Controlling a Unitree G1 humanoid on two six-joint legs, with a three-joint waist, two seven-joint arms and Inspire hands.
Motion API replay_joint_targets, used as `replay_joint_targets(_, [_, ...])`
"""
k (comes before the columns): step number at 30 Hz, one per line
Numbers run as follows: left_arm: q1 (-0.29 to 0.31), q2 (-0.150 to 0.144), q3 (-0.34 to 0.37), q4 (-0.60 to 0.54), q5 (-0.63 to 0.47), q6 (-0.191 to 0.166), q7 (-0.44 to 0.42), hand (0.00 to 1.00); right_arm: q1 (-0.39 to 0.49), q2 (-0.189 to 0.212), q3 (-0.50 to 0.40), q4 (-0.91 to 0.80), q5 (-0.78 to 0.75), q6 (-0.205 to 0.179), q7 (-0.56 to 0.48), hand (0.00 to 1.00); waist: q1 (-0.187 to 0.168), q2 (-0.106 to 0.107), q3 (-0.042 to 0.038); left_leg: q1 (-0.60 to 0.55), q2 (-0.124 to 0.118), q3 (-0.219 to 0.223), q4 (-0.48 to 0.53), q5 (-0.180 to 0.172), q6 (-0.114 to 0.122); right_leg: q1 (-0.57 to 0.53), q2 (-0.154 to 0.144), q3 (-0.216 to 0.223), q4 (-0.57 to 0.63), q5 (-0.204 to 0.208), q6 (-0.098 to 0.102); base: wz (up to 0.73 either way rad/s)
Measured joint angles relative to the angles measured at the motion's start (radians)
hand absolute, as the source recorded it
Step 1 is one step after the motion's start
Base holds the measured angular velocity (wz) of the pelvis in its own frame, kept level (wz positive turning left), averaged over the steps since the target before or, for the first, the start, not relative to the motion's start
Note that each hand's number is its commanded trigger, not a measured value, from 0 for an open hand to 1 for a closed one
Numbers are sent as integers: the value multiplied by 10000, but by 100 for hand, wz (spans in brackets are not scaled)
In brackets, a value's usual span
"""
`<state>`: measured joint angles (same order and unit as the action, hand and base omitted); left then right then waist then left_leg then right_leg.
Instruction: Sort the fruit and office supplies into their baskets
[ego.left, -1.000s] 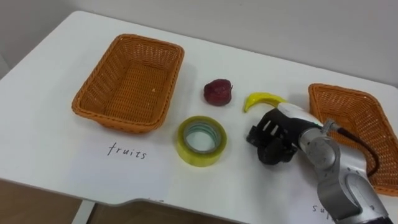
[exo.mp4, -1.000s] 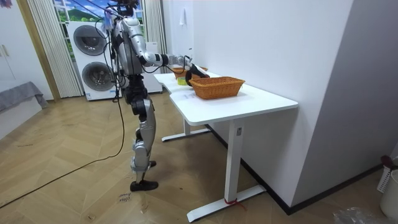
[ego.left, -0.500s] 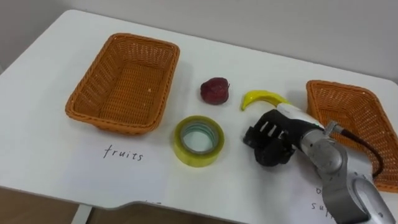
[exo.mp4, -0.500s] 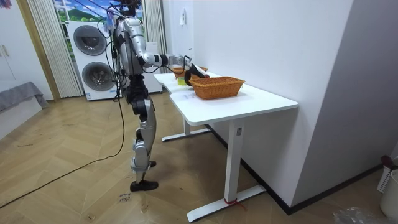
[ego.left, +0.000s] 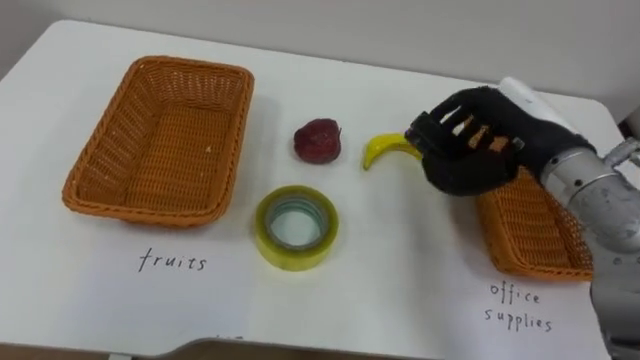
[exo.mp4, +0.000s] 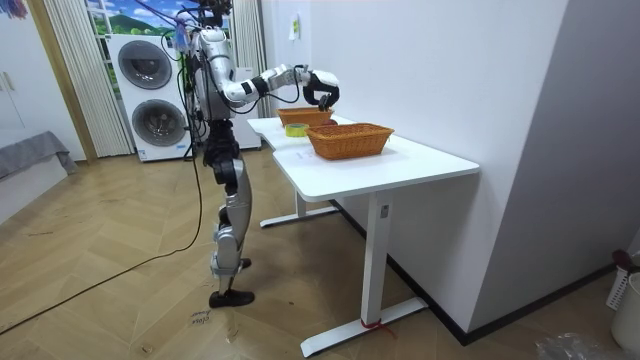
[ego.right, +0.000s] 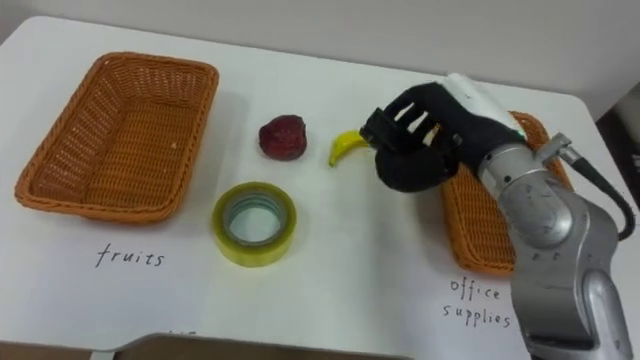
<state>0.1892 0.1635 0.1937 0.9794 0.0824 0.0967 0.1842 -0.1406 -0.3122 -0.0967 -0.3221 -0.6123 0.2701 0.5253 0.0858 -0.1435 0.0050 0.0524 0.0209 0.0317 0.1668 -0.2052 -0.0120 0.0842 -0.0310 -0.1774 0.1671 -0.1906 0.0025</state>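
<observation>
1. Since a second ago the right hand (ego.left: 468, 150) has come up off the table (ego.left: 400, 275), where it rested low beside the banana (ego.left: 385, 149). It now hangs well above the tabletop, and the room view shows that arm stretched out high over the baskets. The view has also shifted, so the fruit and the tape have not really moved.
2. The fingers are curled in towards the palm with a dark object held between them.
3. The banana lies on the table just past and below the fingertips, with its far end hidden behind them. The red fruit (ego.left: 317, 141) sits further out beyond the fingertips. The tape roll (ego.left: 296, 258) is out past them as well, nearer the robot.
4. The supplies basket (ego.left: 530, 240) lies under the back of the hand and the wrist. The fruit basket (ego.left: 110, 135) is well apart, far beyond the fingertips, and empty as far as can be seen.
5. Nothing looks sorted yet.
6. Risks, as I judge them:
   - If the hand descends without opening, the knuckles would strike the banana, which is curved and smooth and could spin off towards the red fruit.
   - A low wrist could catch the supplies basket's rim and drag it.
   - That basket is the closest, so a short drop would put the fruit in the wrong place.
</observation>
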Motion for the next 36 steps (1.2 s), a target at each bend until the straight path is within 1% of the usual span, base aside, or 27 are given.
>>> replay_joint_targets(7, [255, -2, 5, -6, -2, -106, 82, 0, 0, -47, -135, -6, 1137, -143, -781, 100, -12, -28, -14, 36, 7, 102, 18, 1, 2, -6, 5, 133, 7, 0, 0, -4])
replay_joint_targets(12, [380, -6, 4, -3, -6, -146, 81, 0, 2, -78, -443, 59, 1880, -344, -1407, 100, -83, -18, 0, 100, 9, 185, 25, 7, 11, 27, 0, 158, 26, 0, 0, -5])
replay_joint_targets(15, [465, 1, 7, 0, -5, -156, 58, 0, 3, -160, -602, 259, 2250, -507, -1913, 100, -187, -31, 7, 100, 9, 210, 50, 8, 14, 26, 0, 187, 30, 0, 1, -2])
replay_joint_targets(17, [500, 2, 1, -1, -2, -157, -9, 0, 124, -165, -801, 481, 2608, -646, -2241, 100, -298, -10, 30, 51, 9, 213, 51, 8, 14, 24, -1, 163, 28, 1, 2, 0])
replay_joint_targets(19, [546, 3, 1, -3, -2, -157, -12, 0, 262, -181, -875, 704, 2774, -653, -2550, 100, -330, -18, 22, 31, 16, 211, 48, 6, 14, 8, 0, 146, 35, 2, 3, 0])
replay_joint_targets(20, [577, 4, 1, -3, -13, -154, -19, 0, 267, -185, -912, 884, 2859, -653, -2699, 100, -416, -12, 25, 18, 19, 211, 48, 5, 14, -5, 0, 132, 36, 3, 4, 0])
replay_joint_targets(22, [631, 5, 6, -6, -12, -152, -19, 0, 265, -204, -925, 1147, 2908, -659, -2964, 100, -531, 6, 9, -18, 19, 211, 49, 5, 14, -39, -1, 129, 36, 5, 7, 0])
replay_joint_targets(24, [635, 6, 11, -6, -15, -152, -19, 0, 261, -370, -936, 1507, 2928, -728, -3237, 100, -547, 7, -25, -39, 15, 212, 54, 6, 14, -98, -2, 141, 46, 10, 14, 0])
replay_joint_targets(26, [618, 11, 9, -2, -25, -153, 3, 0, 234, -629, -936, 2005, 2928, -733, -3634, 100, -529, 54, -18, -57, 9, 227, 113, 7, 15, -124, -6, 189, 46, 15, 15, -4])
replay_joint_targets(28, [645, 16, 19, -26, -26, -153, 26, 0, 234, -698, -937, 2417, 2924, -736, -3892, 100, -534, 72, -26, -48, 9, 225, 113, 8, 15, -129, -4, 222, 41, 14, 15, -4])
replay_joint_targets(36, [789, 33, 34, -209, -14, -152, 92, 0, 254, -724, -937, 3648, 2927, -733, -4037, 100, -541, 59, -25, 108, 14, 228, 29, 9, 15, -44, 5, 273, 26, 14, 15, -1])
